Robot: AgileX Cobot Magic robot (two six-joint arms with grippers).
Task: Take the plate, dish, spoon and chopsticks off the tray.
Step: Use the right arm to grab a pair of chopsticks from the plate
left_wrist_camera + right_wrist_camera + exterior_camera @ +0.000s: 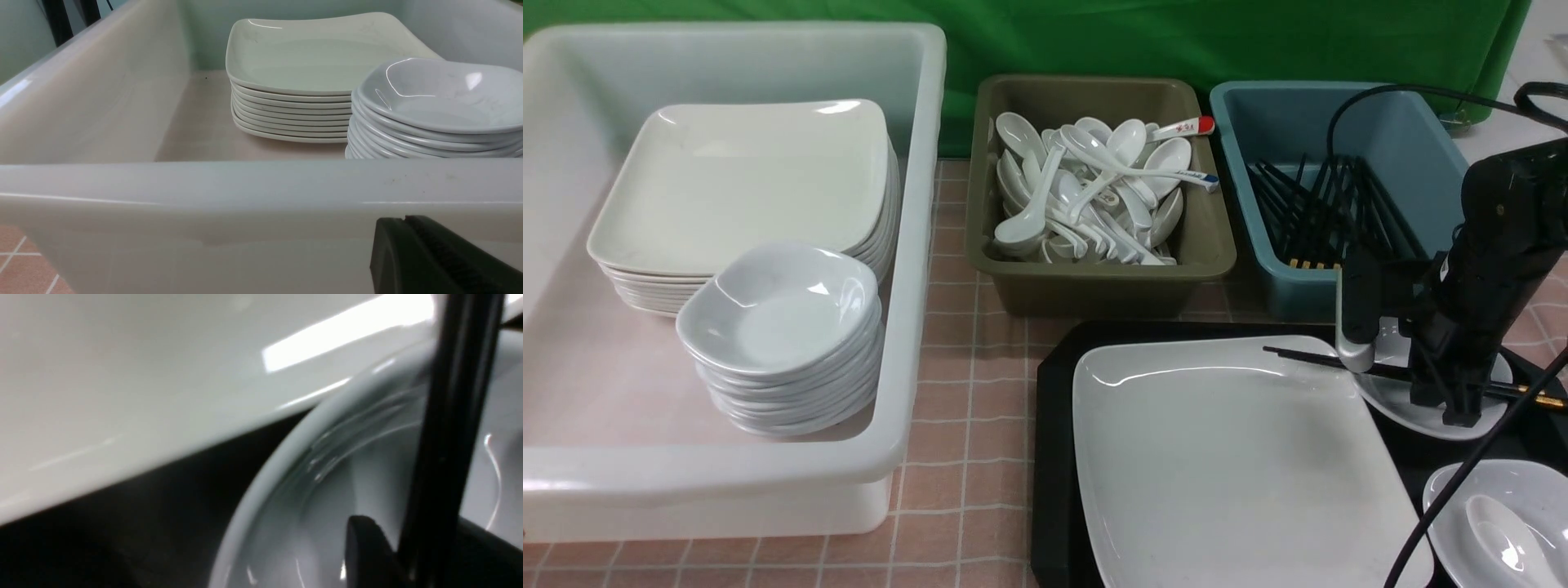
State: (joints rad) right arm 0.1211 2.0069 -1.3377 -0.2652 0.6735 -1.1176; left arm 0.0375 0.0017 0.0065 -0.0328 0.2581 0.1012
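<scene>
The black tray sits at the front right with the large white plate on it. The black chopsticks lie across the plate's far right corner and a small white dish. My right gripper is down over that dish, closing on the chopsticks, which run between its fingers. A second dish at the front right holds the white spoon. My left gripper is shut and empty, just outside the white tub's near wall; it is out of the front view.
The white tub on the left holds a stack of square plates and a stack of small dishes. An olive tub holds several spoons. A blue tub holds chopsticks. A cable hangs by the right arm.
</scene>
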